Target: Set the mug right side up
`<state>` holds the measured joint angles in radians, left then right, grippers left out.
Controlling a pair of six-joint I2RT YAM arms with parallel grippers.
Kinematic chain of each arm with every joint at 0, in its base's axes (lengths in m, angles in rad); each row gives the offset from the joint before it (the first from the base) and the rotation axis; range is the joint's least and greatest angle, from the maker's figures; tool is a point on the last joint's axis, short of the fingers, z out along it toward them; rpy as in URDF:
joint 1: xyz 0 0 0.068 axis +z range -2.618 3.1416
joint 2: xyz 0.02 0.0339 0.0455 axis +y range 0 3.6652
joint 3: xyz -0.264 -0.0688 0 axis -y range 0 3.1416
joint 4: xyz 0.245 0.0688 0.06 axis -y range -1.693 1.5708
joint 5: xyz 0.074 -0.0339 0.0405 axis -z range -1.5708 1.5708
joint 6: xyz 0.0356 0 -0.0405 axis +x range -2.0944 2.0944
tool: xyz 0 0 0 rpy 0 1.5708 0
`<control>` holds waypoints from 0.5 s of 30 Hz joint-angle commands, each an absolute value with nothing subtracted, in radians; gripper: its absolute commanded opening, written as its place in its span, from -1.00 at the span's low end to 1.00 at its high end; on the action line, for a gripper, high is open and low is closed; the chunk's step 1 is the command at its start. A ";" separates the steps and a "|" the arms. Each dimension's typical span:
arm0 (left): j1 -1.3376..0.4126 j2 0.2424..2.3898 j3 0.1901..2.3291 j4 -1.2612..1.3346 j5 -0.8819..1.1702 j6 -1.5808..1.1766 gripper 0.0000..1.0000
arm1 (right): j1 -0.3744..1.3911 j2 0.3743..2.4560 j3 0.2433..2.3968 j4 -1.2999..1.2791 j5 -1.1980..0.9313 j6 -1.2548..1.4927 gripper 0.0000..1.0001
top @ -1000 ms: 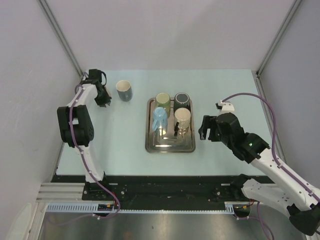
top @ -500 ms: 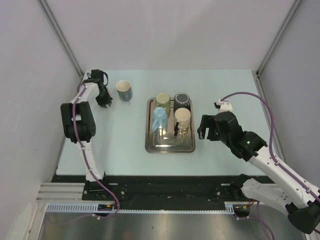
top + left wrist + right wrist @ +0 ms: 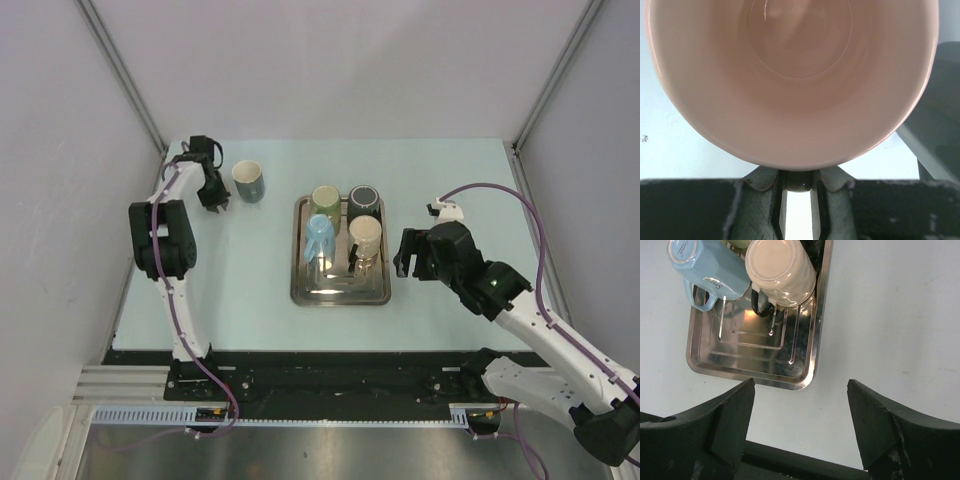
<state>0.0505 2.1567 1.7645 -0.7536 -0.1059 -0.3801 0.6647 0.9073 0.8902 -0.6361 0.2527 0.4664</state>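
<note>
The mug [image 3: 247, 181] is dark grey outside and cream inside. It stands upright, mouth up, on the table at the far left. In the left wrist view another mug's pink inside [image 3: 795, 75] fills the frame. My left gripper [image 3: 214, 194] is just left of the mug, and its fingers are closed on that other mug's dark handle [image 3: 799, 181]. My right gripper [image 3: 405, 256] is open and empty, hovering over the table just right of the tray; in the right wrist view [image 3: 800, 387] its jaws stand wide apart.
A steel tray [image 3: 303, 290] in the middle holds a green mug [image 3: 325, 199], a dark mug [image 3: 364, 199], a light blue mug [image 3: 318, 238] upside down and a cream mug [image 3: 365, 236]. The right wrist view shows the tray's near right corner [image 3: 812, 365].
The left arm's elbow has swung further back and its wrist has shifted slightly towards the mug. The mug stays upright in place. The right arm has barely moved.
</note>
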 commanded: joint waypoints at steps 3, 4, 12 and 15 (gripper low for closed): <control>0.032 2.154 1.845 -0.745 -0.138 -0.359 -0.53 | 0.657 0.896 0.884 -0.612 0.252 0.456 0.59; 0.034 2.152 1.845 -0.749 -0.141 -0.359 -0.52 | 0.657 0.891 0.882 -0.614 0.252 0.454 0.59; 0.034 2.137 1.821 -0.756 -0.161 -0.354 -0.24 | 0.652 0.879 0.874 -0.615 0.247 0.454 0.59; 0.034 2.131 1.818 -0.759 -0.164 -0.356 -0.14 | 0.653 0.874 0.873 -0.617 0.248 0.454 0.59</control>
<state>0.0338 2.1731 1.7935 -0.7620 -0.1375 -0.3649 0.6567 0.8940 0.8799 -0.6319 0.2462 0.4664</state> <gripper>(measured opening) 0.398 0.796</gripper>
